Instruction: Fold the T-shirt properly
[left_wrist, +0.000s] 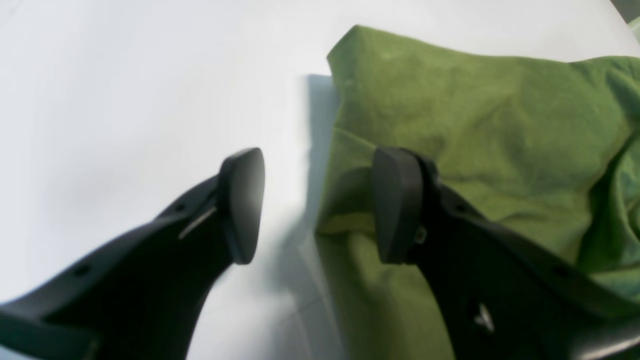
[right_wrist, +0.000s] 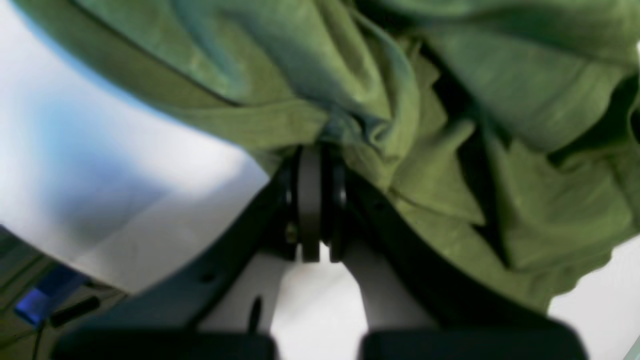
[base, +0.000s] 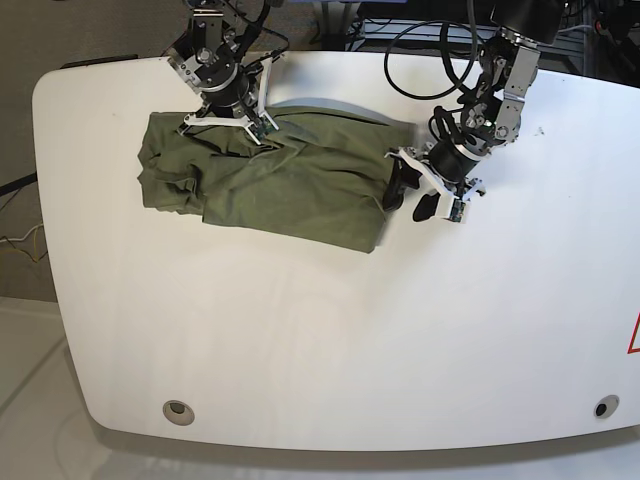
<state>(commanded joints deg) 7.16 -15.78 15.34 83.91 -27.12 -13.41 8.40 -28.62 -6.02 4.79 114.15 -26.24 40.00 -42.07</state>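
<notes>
T-shirt (base: 270, 180) bunched on table (base: 320, 330), long axis running between both arms. Right tool (right_wrist: 315, 200) clamped on cloth near middle of its long far side. Left tool (left_wrist: 317, 205) spread wide, empty, straddling one end; nearer arm for that end.

T-shirt (base: 270, 180) on table (base: 330, 330) — one hand (base: 413, 193) beside its edge.

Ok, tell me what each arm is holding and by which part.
Right gripper is shut on a bunched fold of the shirt at its far edge. Left gripper holds nothing; its jaws are open astride the shirt's end.
</notes>
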